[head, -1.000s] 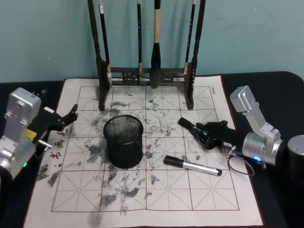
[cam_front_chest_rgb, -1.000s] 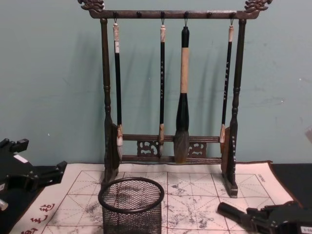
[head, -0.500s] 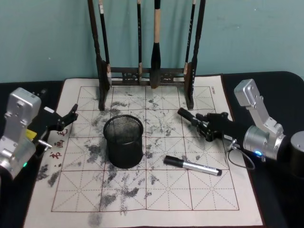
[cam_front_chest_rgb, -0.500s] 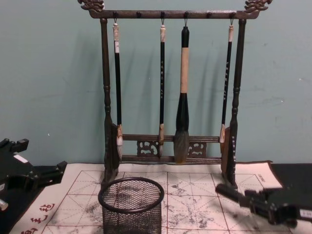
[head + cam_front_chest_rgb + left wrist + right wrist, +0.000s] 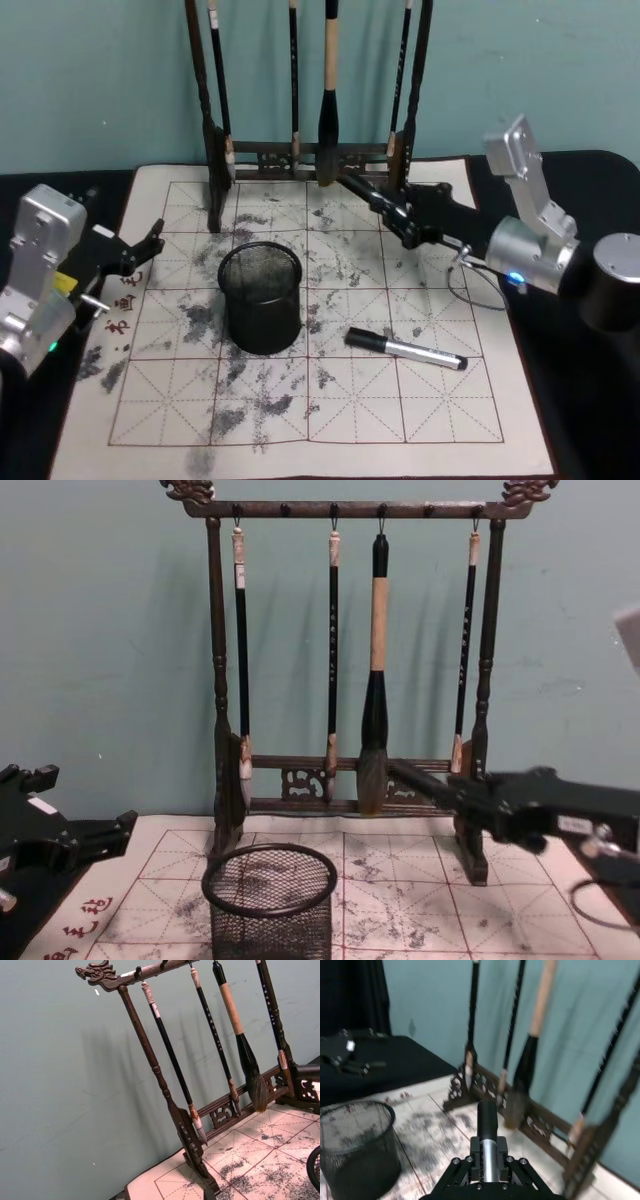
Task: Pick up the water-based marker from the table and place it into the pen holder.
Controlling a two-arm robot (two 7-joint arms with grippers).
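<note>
Ahead of the left gripper [image 5: 148, 250], a dragon-headed wooden brush rack [image 5: 148, 1050] stands on the ink-stained, red-gridded felt mat [image 5: 260, 1155], with four calligraphy brushes [image 5: 235, 1015] hanging from it.

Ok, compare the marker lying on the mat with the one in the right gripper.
The marker on the mat lies flat to the right of the pen holder, with nothing touching it. The held marker is off the table, clamped in the right gripper. The marker on the mat shows its whole barrel. The held marker's barrel is mostly covered, and its cap points toward the brush rack. Both have a black cap and a silver barrel.
</note>
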